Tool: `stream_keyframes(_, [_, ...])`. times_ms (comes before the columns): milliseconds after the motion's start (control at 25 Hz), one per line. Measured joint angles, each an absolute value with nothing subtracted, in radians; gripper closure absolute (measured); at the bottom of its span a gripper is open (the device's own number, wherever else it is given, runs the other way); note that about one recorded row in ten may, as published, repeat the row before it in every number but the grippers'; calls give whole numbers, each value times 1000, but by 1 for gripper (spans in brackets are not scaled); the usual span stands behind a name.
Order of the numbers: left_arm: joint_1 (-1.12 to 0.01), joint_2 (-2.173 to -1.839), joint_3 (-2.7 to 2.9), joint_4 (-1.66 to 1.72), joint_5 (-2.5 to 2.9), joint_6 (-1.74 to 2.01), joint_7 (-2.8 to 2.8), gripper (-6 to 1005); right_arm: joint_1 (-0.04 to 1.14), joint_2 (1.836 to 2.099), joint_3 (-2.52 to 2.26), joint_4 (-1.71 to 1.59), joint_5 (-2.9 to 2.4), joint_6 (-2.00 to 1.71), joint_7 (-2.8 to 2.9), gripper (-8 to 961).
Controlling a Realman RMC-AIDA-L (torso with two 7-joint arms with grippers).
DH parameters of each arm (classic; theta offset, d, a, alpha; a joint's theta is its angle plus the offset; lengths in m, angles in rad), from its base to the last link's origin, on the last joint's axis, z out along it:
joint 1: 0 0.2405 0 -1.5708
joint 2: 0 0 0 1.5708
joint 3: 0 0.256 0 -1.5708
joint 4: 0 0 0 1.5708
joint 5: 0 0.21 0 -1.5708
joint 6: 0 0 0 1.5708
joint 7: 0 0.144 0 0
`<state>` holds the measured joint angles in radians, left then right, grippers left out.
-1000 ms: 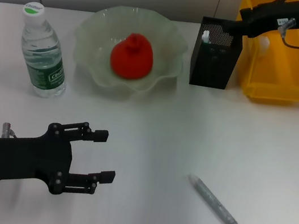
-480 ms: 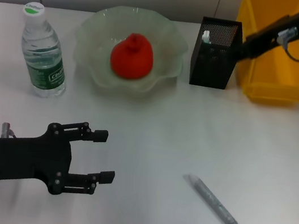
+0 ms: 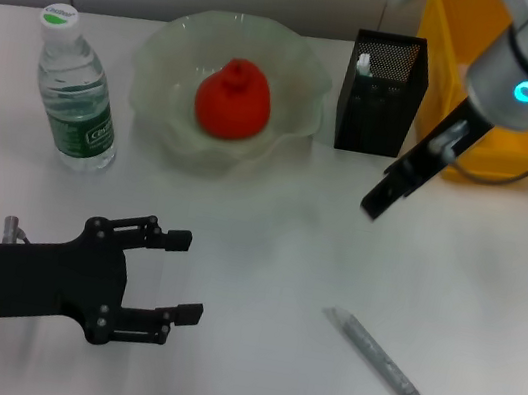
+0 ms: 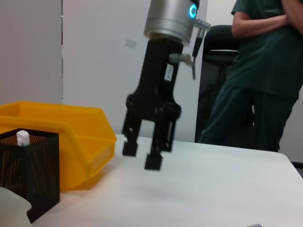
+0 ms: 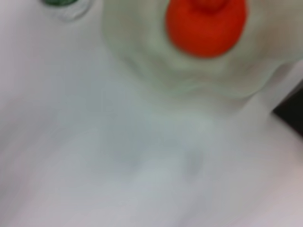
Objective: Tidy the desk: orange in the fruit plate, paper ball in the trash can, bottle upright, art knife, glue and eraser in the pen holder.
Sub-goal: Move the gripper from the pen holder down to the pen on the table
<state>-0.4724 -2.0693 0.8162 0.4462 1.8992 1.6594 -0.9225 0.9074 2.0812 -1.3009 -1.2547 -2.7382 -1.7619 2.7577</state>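
The right gripper (image 3: 382, 199) hangs open and empty above the bare middle of the desk (image 3: 264, 258), in front of the black mesh pen holder (image 3: 383, 94), with the silver art knife (image 3: 384, 368) lying loose at the near right, well apart from it. A second ago the gripper was over the pen holder and the yellow bin (image 3: 506, 116) at the far right; it has since swung forward and toward the near side. The knife appears to be its next pick: a clean grasp calls for the fingers to straddle the slim body crosswise near its middle, lined up against its diagonal lie, then come down squarely so it does not roll or skid. The orange (image 3: 233, 99) sits in the pale green fruit plate (image 3: 165, 59) and the water bottle (image 3: 73, 95) stands upright at the far left, both unchanged. The left gripper (image 3: 175, 274) rests open and idle at the near left, exactly where it was.
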Motion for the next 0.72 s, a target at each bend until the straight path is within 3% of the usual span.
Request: stream_keyframes(720, [-470, -2069, 821, 449, 1899, 1658, -922, 212, 1050, 2092, -1493, -813, -2583, -1666, 2847, 251])
